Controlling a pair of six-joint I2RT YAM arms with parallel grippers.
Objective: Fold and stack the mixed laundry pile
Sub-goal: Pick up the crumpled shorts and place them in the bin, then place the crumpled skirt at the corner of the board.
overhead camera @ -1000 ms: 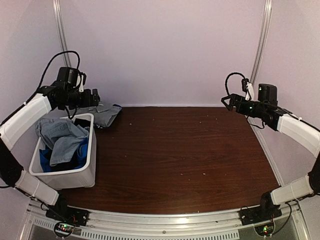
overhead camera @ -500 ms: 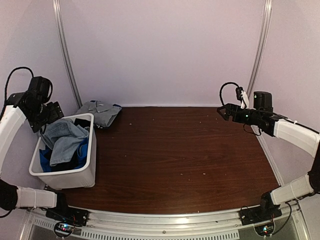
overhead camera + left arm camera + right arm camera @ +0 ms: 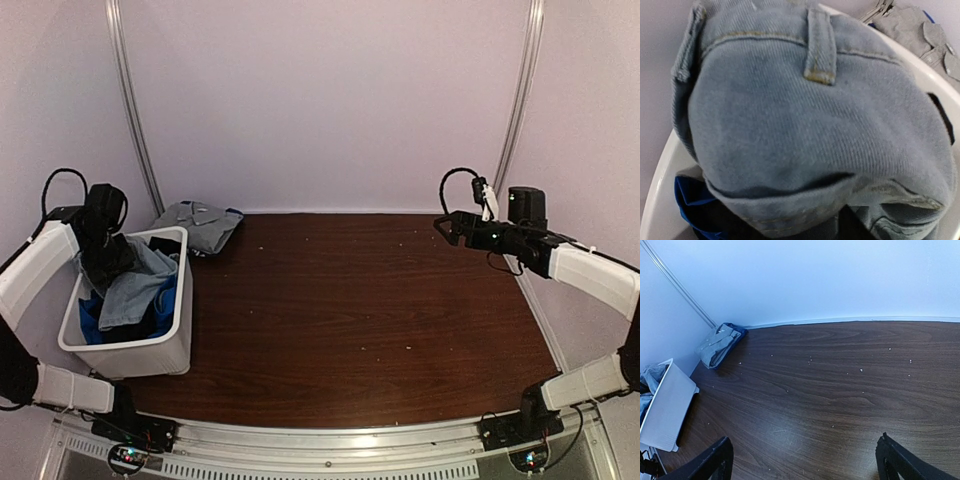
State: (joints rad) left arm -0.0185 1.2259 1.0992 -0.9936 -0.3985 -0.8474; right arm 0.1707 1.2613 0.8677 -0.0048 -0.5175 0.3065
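Observation:
The mixed laundry pile (image 3: 135, 290) fills the white bin (image 3: 125, 345). Faded denim (image 3: 805, 115) lies on top, and royal-blue fabric (image 3: 687, 200) shows underneath. My left gripper (image 3: 108, 262) is pushed down into the back of the pile. In the left wrist view the denim covers its fingers, hiding how wide they stand. A pale grey-blue piece (image 3: 200, 222) lies folded on the table behind the bin. My right gripper (image 3: 805, 465) hovers open above bare table at the far right (image 3: 447, 225), holding nothing.
The bin stands at the table's left edge, close to the left wall. The dark wooden table (image 3: 370, 300) runs from the bin to the right wall. The folded piece (image 3: 717, 344) sits in the back left corner by a wall rail.
My left arm swung from above the folded piece out to the left, then dropped into the bin onto the denim. The right arm lowered slightly and stayed open.

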